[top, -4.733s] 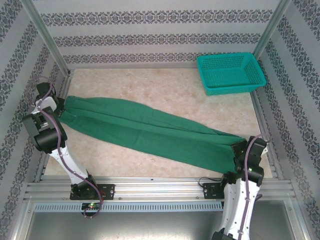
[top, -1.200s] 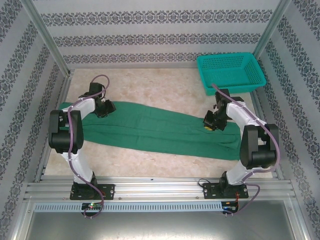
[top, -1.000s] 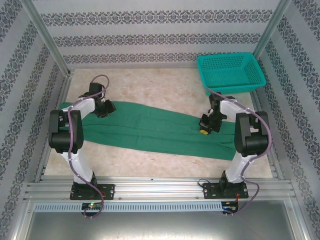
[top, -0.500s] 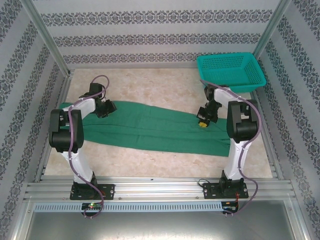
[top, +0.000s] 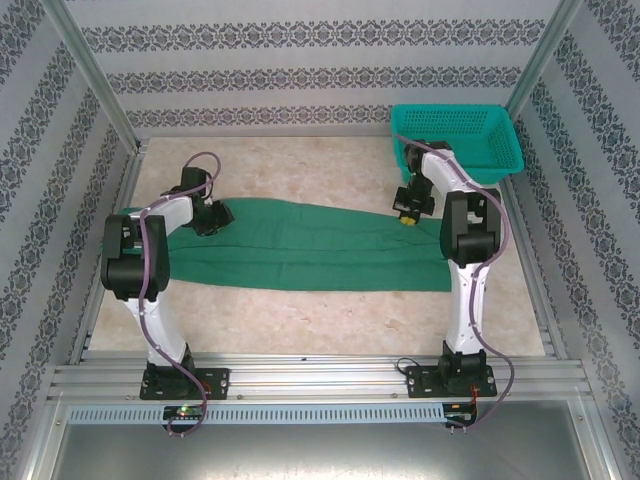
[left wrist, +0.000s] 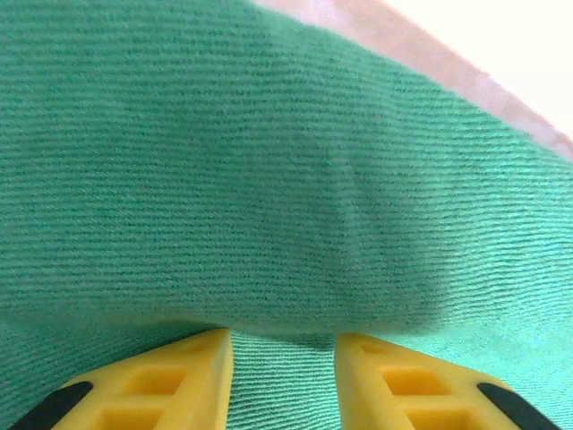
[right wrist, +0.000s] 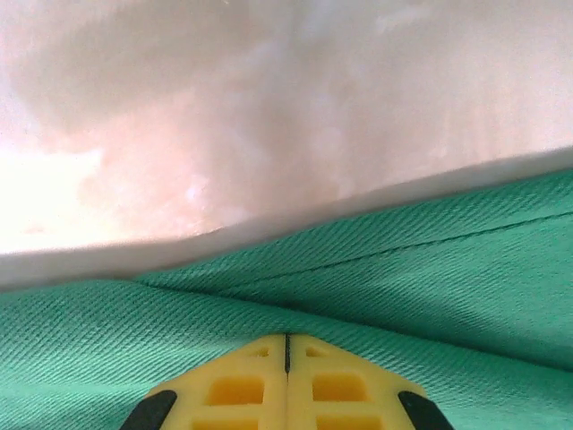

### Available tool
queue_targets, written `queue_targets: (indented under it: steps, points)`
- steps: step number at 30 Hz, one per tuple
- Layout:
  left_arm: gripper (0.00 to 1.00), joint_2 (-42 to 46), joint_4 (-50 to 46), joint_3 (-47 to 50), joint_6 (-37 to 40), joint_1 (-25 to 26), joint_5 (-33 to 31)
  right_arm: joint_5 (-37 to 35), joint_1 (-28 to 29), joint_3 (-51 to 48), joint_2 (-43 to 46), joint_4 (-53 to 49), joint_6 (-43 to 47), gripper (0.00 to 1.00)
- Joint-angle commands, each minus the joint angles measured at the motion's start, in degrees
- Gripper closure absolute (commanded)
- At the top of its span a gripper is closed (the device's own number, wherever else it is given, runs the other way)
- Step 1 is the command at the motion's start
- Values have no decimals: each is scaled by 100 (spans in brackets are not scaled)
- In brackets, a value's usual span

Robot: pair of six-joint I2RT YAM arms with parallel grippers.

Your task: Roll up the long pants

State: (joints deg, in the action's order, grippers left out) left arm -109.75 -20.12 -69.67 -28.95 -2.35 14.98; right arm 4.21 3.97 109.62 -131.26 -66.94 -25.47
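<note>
Top external view, starting at my left gripper (top: 214,216): it sits on the far edge of the pants (top: 310,255), close to their left end. In the left wrist view its fingers (left wrist: 179,381) stand part-way closed, and their tips are in plain view at the edge of a thick fold of the green cloth (left wrist: 269,179). I don't take that as a pinch on the fold yet.

From that gripper the pants run away to the right in one long flat band across the table (top: 300,170). Their long axis lies left to right, straight toward my other arm.

My right gripper (top: 405,214) rests at the far edge of the band, a little short of its right end. That end lies to the right of the gripper and nearer my base. In the right wrist view this gripper (right wrist: 286,345) is fully closed, finger against finger. Cloth (right wrist: 403,260) lies under and ahead of it, but I see none caught between the fingers. The basket (top: 480,168) stands just beyond it and to the right.

I judge rolling has not started: no turn of cloth shows at either end. Each arm is nearest its own end, so the roll would travel along the band toward the other gripper.
</note>
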Motion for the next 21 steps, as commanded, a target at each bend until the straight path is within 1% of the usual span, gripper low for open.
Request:
queue_targets:
  steps: [1, 3, 5, 6, 7, 8, 11, 12, 13, 14, 17, 21]
  points:
    - [61, 507, 201, 3, -6, 5, -538, -665, -35, -590, 907, 456, -8, 100]
    - [55, 843, 61, -45, 146, -1, -879, -906, -158, -1207, 1613, 774, -101, 100]
    - [48, 1077, -287, -247, 400, -18, -1188, -782, -412, -1709, 2188, 849, -178, 100]
    - [47, 1133, -481, -370, 505, -27, -1318, -685, -555, -1878, 2362, 817, -191, 97]
    - [46, 1198, -656, -477, 595, -49, -1463, -617, -728, -2067, 2550, 771, -191, 87]
    - [44, 1263, -792, -512, 646, -82, -1579, -606, -905, -2305, 2740, 751, -195, 79]
    - [41, 1501, -749, -226, 619, -260, -1747, -581, -1399, -2962, 3113, 899, -188, 51]
    - [40, 1549, -687, -100, 589, -347, -1765, -516, -1535, -3114, 3163, 925, -178, 47]
    - [39, 1574, -619, 33, 547, -464, -1739, -448, -1662, -3268, 3189, 979, -161, 42]
    - [39, 1575, -558, 148, 515, -615, -1634, -438, -1797, -3384, 3195, 1026, -134, 38]
    - [40, 1519, -431, 356, 444, -949, -1306, -403, -2109, -3538, 3097, 1134, -68, 37]
    - [40, 1419, -249, 450, 382, -1073, -1019, -301, -2229, -3615, 2926, 1392, -81, 36]
